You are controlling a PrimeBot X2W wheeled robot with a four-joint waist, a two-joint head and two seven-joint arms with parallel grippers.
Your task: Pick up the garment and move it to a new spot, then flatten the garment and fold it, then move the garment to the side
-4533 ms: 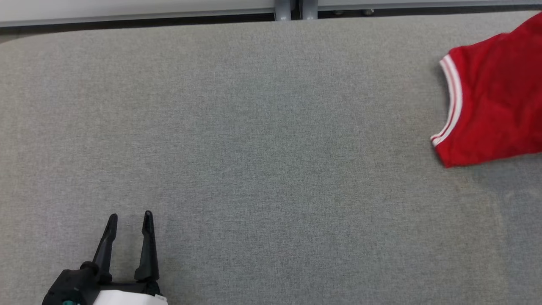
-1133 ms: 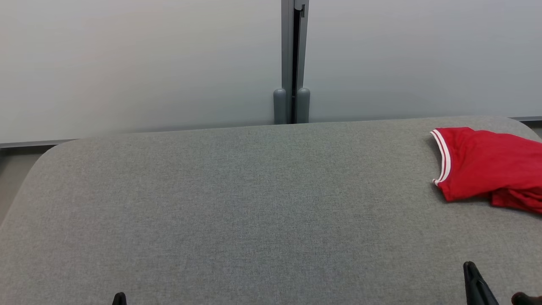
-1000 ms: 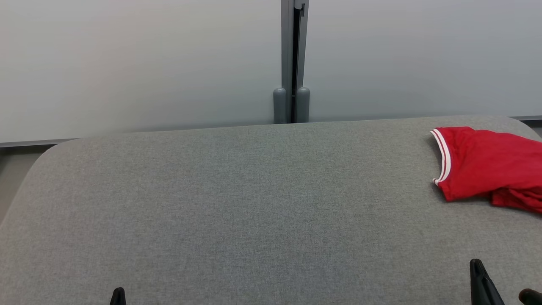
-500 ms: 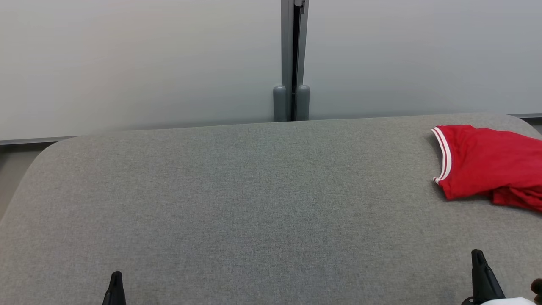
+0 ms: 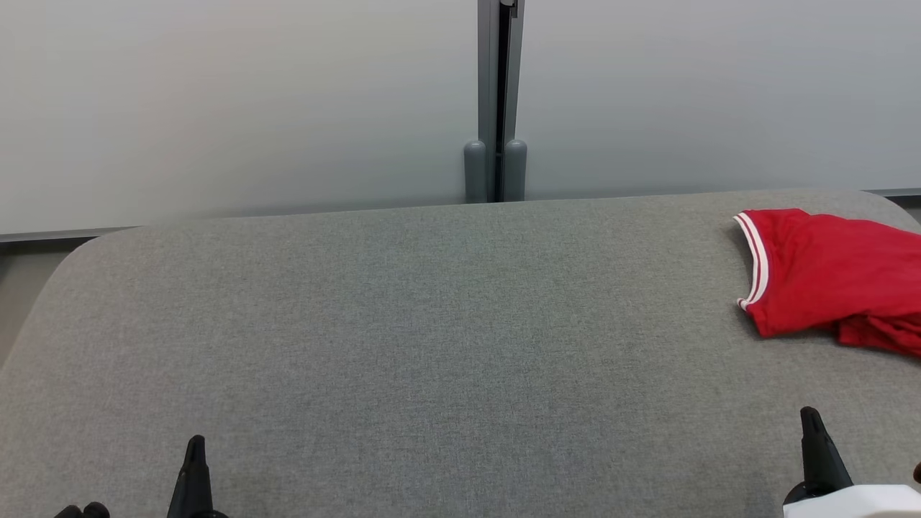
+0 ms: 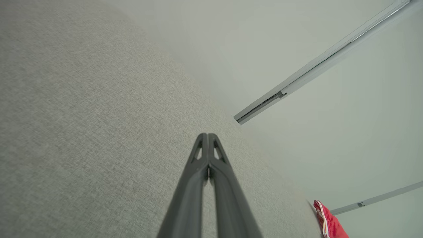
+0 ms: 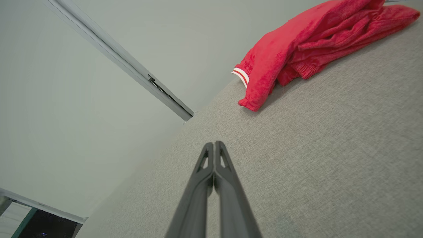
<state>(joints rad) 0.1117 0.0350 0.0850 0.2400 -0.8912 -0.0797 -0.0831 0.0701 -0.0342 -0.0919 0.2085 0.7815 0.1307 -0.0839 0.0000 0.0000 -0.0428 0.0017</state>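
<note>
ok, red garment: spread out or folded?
Folded, loosely: the garment lies in stacked, rumpled layers on the table, not spread flat.

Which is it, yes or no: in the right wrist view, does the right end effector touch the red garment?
No, the shut right end effector points over the grey surface, well apart from the red garment.
</note>
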